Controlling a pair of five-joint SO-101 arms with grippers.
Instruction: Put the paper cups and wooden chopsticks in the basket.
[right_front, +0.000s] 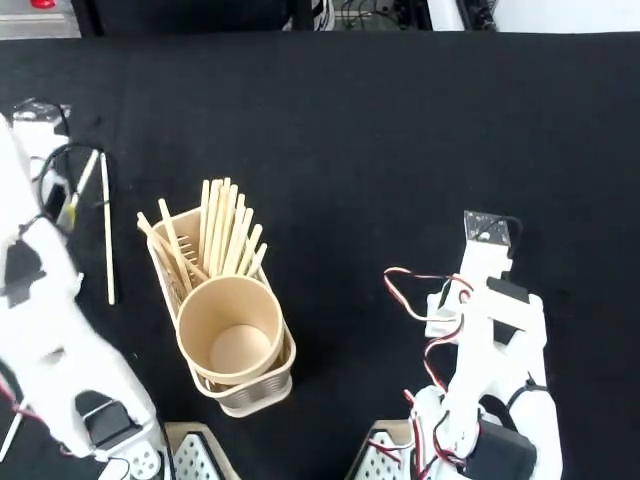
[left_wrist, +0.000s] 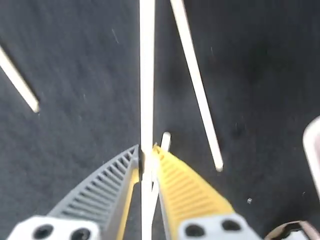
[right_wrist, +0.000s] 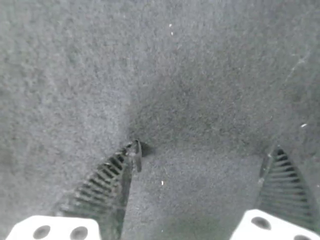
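High view tally — a paper cup (right_front: 230, 325) and most chopsticks (right_front: 222, 225) already sit in the basket (right_front: 262, 392). Your left end effector (left_wrist: 148, 152) pinches one chopstick (left_wrist: 147, 75) — a loose chopstick (right_front: 108, 240) lies on the tabletop (right_front: 400, 130). Right end effector (right_wrist: 203, 150) is spread.

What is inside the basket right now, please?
The basket holds a paper cup and a bundle of wooden chopsticks leaning out past its rim. The cup covers the basket's floor and the chopsticks' lower ends.
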